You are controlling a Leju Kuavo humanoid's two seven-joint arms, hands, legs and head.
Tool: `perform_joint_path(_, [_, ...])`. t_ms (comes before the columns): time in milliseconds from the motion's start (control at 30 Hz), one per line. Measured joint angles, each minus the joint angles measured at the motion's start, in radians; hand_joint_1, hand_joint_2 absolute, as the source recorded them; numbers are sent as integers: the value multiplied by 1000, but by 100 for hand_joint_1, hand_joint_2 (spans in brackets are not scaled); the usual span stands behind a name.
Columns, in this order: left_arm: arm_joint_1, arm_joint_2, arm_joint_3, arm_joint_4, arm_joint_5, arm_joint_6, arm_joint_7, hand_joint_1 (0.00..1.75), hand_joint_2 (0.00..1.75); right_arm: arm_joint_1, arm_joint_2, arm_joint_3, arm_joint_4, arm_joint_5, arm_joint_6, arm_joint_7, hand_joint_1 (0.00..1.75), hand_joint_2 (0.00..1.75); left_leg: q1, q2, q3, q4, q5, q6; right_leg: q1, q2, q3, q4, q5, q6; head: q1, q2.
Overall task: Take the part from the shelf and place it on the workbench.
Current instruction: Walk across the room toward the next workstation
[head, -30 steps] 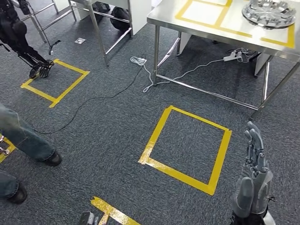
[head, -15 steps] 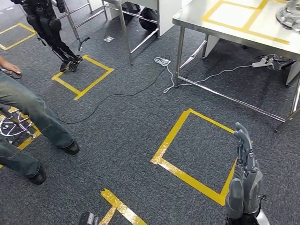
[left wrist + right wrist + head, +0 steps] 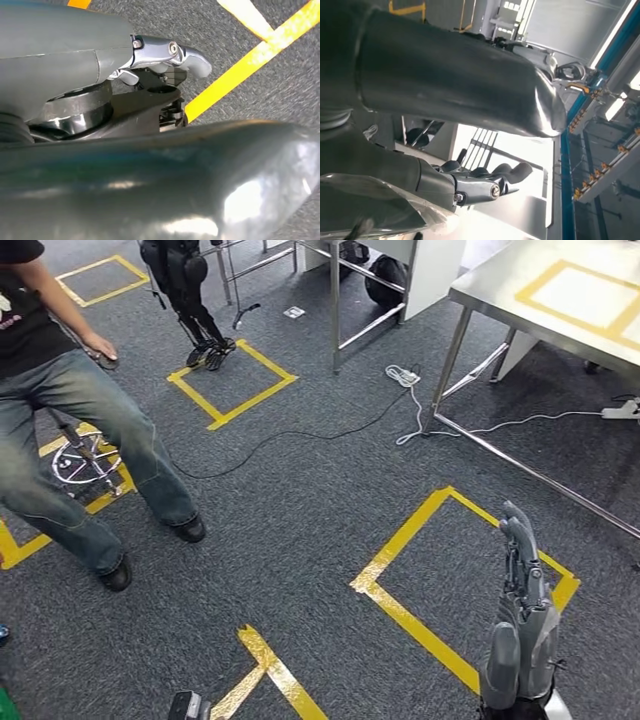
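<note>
**Empty-handed and turning among legs and cables**

The right hand (image 3: 523, 625) is raised at the robot's side with its fingers straight and close together, grasping nothing. The left hand (image 3: 113, 75) hangs over the carpet; its fingers lie nearly straight with nothing between them, so it looks released too. The part is not in either hand, and neither it nor the shelf can be made out, so the pick appears not yet done.

The risks here, as I judge them, come from walking rather than grasping. A person (image 3: 83, 440) sits well off to the left of the right hand, legs spread across the floor; a turn that way could bring the robot into them. A cable (image 3: 302, 432) runs over the carpet ahead of the hand toward the worktop (image 3: 521, 310), and a foot catching it could trip the robot or drag the plug strip. The worktop's leg (image 3: 447, 372) and corner lie ahead and slightly left of the hand: swinging the raised arm close by could knock it.
</note>
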Motion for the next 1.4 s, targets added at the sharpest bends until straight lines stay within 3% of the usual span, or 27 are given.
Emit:
perform_joint_path(33, [0, 0, 0, 0, 0, 0, 0, 0, 0, 1, 0, 0, 0, 0, 0, 1, 0, 0, -1, -11, -1, 0, 1, 1, 0, 5, -27, 50, -12, 1, 0, 0])
perform_joint_path(67, [1, 0, 0, 0, 0, 0, 0, 0, 0, 1, 0, 1, 0, 0, -1, 1, 0, 0, -1, -22, -1, 1, 1, 1, 0, 7, -38, 65, -4, 1, 0, 0])
perform_joint_path(133, [1, 0, 0, 0, 0, 0, 0, 0, 0, 1, 0, 1, 1, 0, -2, 2, 0, 0, -1, -46, 0, 4, 0, -1, -2, 14, -4, -20, 62, 0, 0, 0])
perform_joint_path(200, [0, 1, 0, 0, 0, 0, 0, 0, 0, 1, 0, 1, 1, 0, -3, 2, 0, 0, -1, -70, -5, 14, -2, -7, -8, 52, 55, -148, 116, -1, 0, 0])
perform_joint_path(267, [-1, 2, 0, 0, 0, 0, 0, 0, 0, 2, -1, 2, 2, -1, -6, 3, 0, 0, -1, -89, -15, 22, -1, -19, -10, 79, 80, -198, 122, -6, -1, 0])
perform_joint_path(333, [2, 4, 0, 0, 0, 0, 0, 0, 0, 2, -1, 2, 2, -1, -8, 4, 0, 0, 3, -102, -23, 24, 3, -30, -8, 64, 82, -201, 126, -16, 0, 0])
perform_joint_path(400, [3, 5, 0, 1, 0, 0, 0, 0, 0, 1, -1, 1, 2, -1, -9, 4, 0, 0, 2, -73, -37, 53, -17, -41, -9, 42, 86, -206, 129, -28, -4, 0])
perform_joint_path(467, [1, 5, 0, 1, 0, 0, 0, 0, 0, 2, -1, 1, 2, 0, -9, 4, 0, 0, 2, -27, -85, 155, -74, -50, -9, 17, 88, -208, 128, -36, -10, 0])
perform_joint_path(533, [1, 4, 0, 1, 0, 0, 0, 0, 0, 4, -1, 1, 2, 0, -10, 4, 0, 0, 7, -13, -142, 278, -123, -56, -6, -9, 88, -208, 126, -39, -11, 0])
perform_joint_path(567, [2, 4, 0, 1, 0, 0, 0, 0, 0, 4, -1, 1, 2, 0, -11, 4, 0, 0, 9, -11, -153, 304, -124, -57, -5, -21, 89, -208, 125, -39, -11, 0])
perform_joint_path(600, [3, 4, 0, 1, 0, 0, 0, 0, 0, 5, -1, 1, 2, 0, -12, 4, 0, 0, 9, -9, -145, 290, -106, -56, -5, -33, 90, -208, 123, -39, -12, 0])
perform_joint_path(633, [4, 4, 0, 1, 0, 0, 0, 0, 0, 5, -1, 1, 2, 0, -14, 4, 0, 0, 9, -5, -118, 239, -74, -54, -5, -44, 93, -208, 122, -39, -12, 0])
perform_joint_path(700, [3, 5, 0, 1, 0, 0, 0, 0, 0, 5, -1, 1, 2, 0, -18, 3, 0, 0, 2, 29, -48, 102, -18, -44, -2, -62, 98, -207, 117, -34, -12, 0])
perform_joint_path(767, [2, 5, 0, 1, 0, 0, 0, 0, 0, 6, -1, 1, 2, 0, -21, 3, 0, 0, -7, 54, -15, 32, -6, -35, 2, -78, 101, -207, 112, -25, -11, 0])
perform_joint_path(833, [4, 5, 0, 1, 0, 0, 0, 0, 0, 6, -1, 1, 2, 1, -23, 3, 0, 0, -10, 43, -15, 23, -7, -27, 3, -94, 105, -212, 110, -14, -11, 0])
perform_joint_path(867, [7, 5, 0, 1, 0, 0, 0, 0, 0, 5, -1, 1, 2, 1, -23, 3, 0, 0, -9, 34, -13, 17, -4, -22, 2, -89, 105, -211, 105, -8, -10, 0])
perform_joint_path(933, [8, 6, 0, 1, 0, 0, 0, 0, 0, 5, -1, 0, 2, 1, -23, 2, 0, 0, -4, 17, -8, 6, 3, -9, -1, -46, 82, -159, 69, -1, -6, 0])
perform_joint_path(1000, [6, 4, 0, 1, 0, 0, 0, 0, 0, 9, -1, 0, 2, 1, -23, 2, 0, 0, -3, -2, -7, 4, 4, -3, -3, -1, 17, -29, 6, 2, -2, 0])
perform_joint_path(1033, [6, 3, 0, 1, 0, 0, 0, 0, 0, 12, -1, 0, 2, 1, -24, 2, 0, 0, -3, -13, -7, 4, 4, -2, -3, 6, -18, 37, -16, 3, 0, 0])
perform_joint_path(1067, [6, 2, 0, 1, 0, 0, 0, 0, 0, 14, -1, -1, 2, 1, -24, 3, 0, 0, -4, -25, -7, 4, 3, -1, -3, 8, -41, 74, -20, 3, -1, 0])
perform_joint_path(1100, [6, 3, 0, 1, 0, 0, 0, 0, 0, 15, -1, -1, 2, 1, -24, 2, 0, 0, -4, -37, -5, 5, 3, -1, -3, 9, -46, 73, -2, 4, -1, 0])
perform_joint_path(1133, [6, 2, 0, 1, 0, 0, 0, 0, 0, 16, -1, -1, 2, 1, -24, 2, 0, 0, -4, -50, -4, 6, 3, -2, -3, 12, -30, 30, 34, 3, -1, 0])
perform_joint_path(1200, [5, 2, 0, 1, 0, 0, 0, 0, 0, 16, -1, -2, 2, 1, -25, 2, 0, 0, -4, -76, -3, 11, -1, -7, -7, 45, 29, -110, 108, 1, 0, 0])
perform_joint_path(1233, [4, 2, 0, 1, 0, 0, 0, 0, 0, 17, -1, -2, 2, 2, -25, 2, 0, 0, -5, -88, -6, 16, -2, -11, -9, 64, 55, -163, 125, -1, -1, 0])
perform_joint_path(1300, [4, 3, 0, 1, 0, 0, 0, 0, 0, 18, -1, -2, 2, 2, -27, 1, 0, 0, -3, -108, -15, 21, -1, -22, -9, 79, 76, -199, 125, -7, -2, 0])
perform_joint_path(1367, [6, 4, 0, 1, 0, 0, 0, 0, 0, 18, -1, -2, 2, 3, -27, 0, 0, 0, 1, -122, -20, 23, 1, -32, -8, 60, 81, -204, 128, -16, -2, 0])
perform_joint_path(1400, [7, 4, 0, 2, 0, 0, 0, 0, 0, 17, -1, -2, 2, 3, -27, 1, 0, 0, 0, -111, -24, 33, -6, -37, -8, 49, 85, -207, 129, -22, -3, 0])
